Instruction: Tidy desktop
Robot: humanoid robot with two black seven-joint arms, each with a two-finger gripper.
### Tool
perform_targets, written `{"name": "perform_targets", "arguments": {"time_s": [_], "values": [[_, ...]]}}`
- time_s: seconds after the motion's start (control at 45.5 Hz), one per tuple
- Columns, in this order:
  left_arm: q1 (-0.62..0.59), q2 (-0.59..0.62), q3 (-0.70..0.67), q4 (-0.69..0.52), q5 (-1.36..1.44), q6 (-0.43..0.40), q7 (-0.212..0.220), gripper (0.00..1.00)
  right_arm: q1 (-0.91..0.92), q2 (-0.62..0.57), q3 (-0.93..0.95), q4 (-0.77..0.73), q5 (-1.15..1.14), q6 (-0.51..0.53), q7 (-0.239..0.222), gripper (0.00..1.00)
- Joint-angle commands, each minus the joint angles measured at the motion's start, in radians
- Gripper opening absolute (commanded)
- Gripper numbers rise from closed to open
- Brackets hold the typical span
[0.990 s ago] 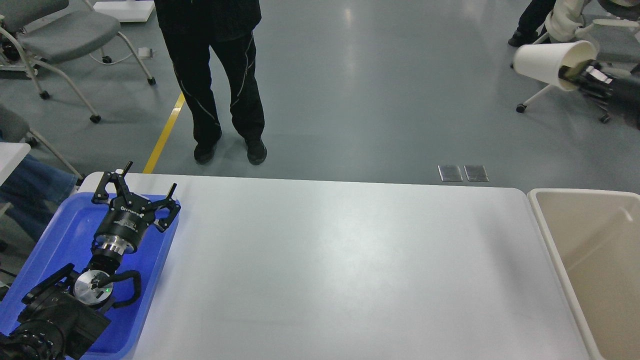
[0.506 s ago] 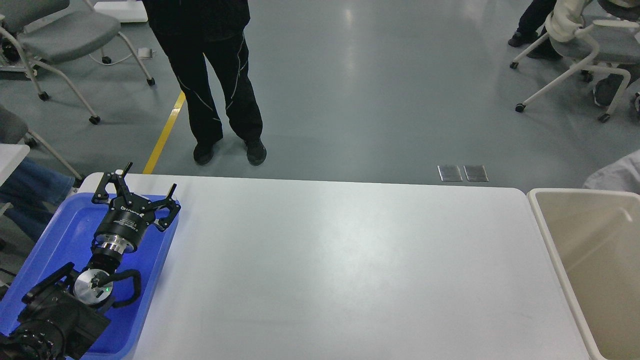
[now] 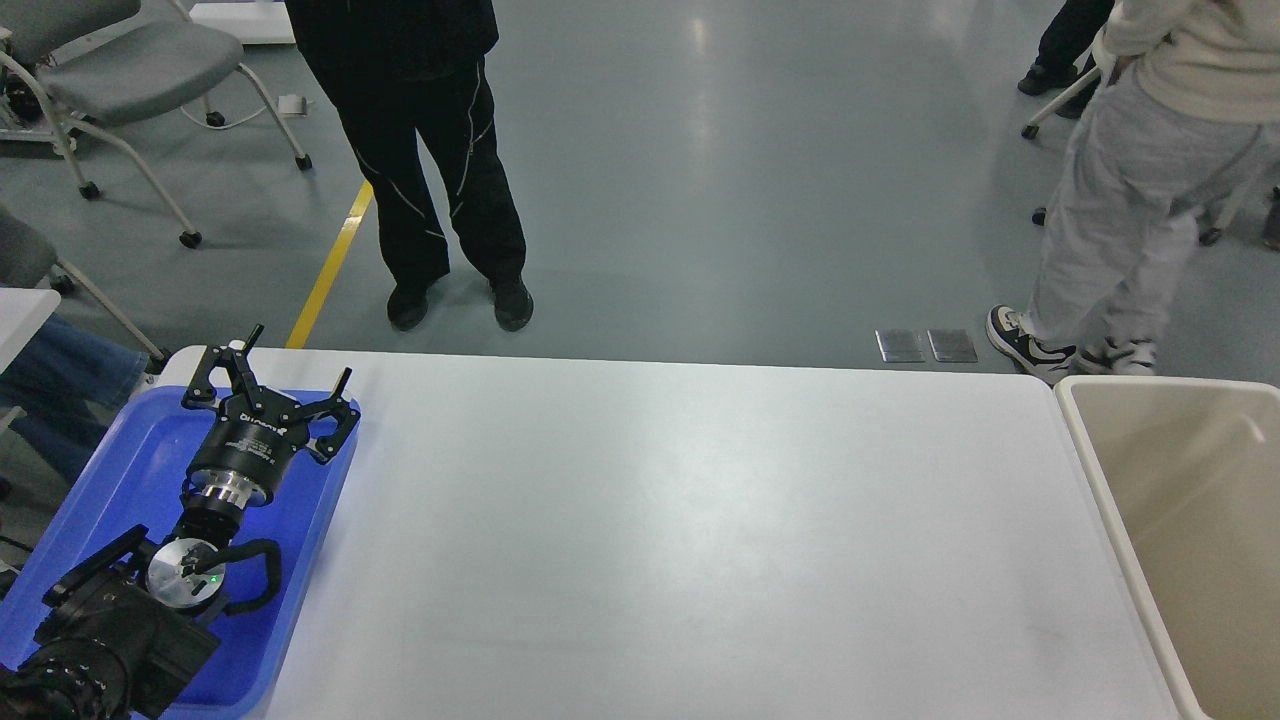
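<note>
The bench [image 3: 680, 540] is lying bare between blue tray [image 3: 120, 470] and beige bin [image 3: 1180, 520]. Left pincer [image 3: 285, 385] is hanging spread over the tray, holding nothing. Tidying seems still under way; the right arm is moving, out of view.

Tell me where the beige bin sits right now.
In the head view the beige bin sits at the far right, butted against the right end of the desktop, just in front of the person in grey trousers.

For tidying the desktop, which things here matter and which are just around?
Part of the job: desktop, blue tray, beige bin, left gripper open over the tray.

Just around: two standing people, grey chair, yellow floor line.
</note>
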Motion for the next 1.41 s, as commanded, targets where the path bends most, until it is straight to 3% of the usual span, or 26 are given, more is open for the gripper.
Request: {"name": "perform_targets", "arguments": {"time_s": [0.0, 0.308, 0.374, 0.418, 0.484, 0.506, 0.66, 0.99, 1.386], "values": [[0.0, -0.001, 0.0, -0.001, 0.0, 0.0, -0.001, 1.0, -0.13, 0.113, 0.039, -0.018, 0.001, -0.036, -0.007, 0.0], [0.0, 0.001, 0.0, 0.001, 0.0, 0.0, -0.001, 1.0, -0.149, 0.144, 0.041, -0.015, 0.002, -0.041, -0.019, 0.0], [0.0, 0.001, 0.0, 0.001, 0.0, 0.0, -0.001, 1.0, -0.149, 0.144, 0.042, -0.013, 0.002, -0.042, -0.024, 0.07], [0.0, 0.001, 0.0, -0.001, 0.0, 0.0, -0.001, 1.0, -0.149, 0.142, 0.041, -0.013, 0.002, -0.044, -0.024, 0.24], [0.0, 0.001, 0.0, -0.001, 0.0, 0.0, -0.001, 1.0, -0.149, 0.141, 0.041, -0.013, 0.002, -0.056, -0.024, 0.68], [0.0, 0.001, 0.0, 0.001, 0.0, 0.0, -0.001, 1.0, -0.149, 0.139, 0.041, -0.013, 0.002, -0.061, -0.024, 0.75], [0.0, 0.001, 0.0, -0.001, 0.0, 0.0, -0.001, 1.0, -0.147, 0.136, 0.041, -0.012, 0.002, -0.078, -0.022, 0.98], [0.0, 0.001, 0.0, 0.001, 0.0, 0.0, -0.001, 1.0, -0.055, 0.102, 0.056, 0.022, 0.002, -0.064, -0.022, 1.0], [0.0, 0.001, 0.0, 0.001, 0.0, 0.0, -0.001, 1.0, 0.231, -0.089, 0.298, 0.266, 0.002, -0.061, -0.018, 1.0]]}}
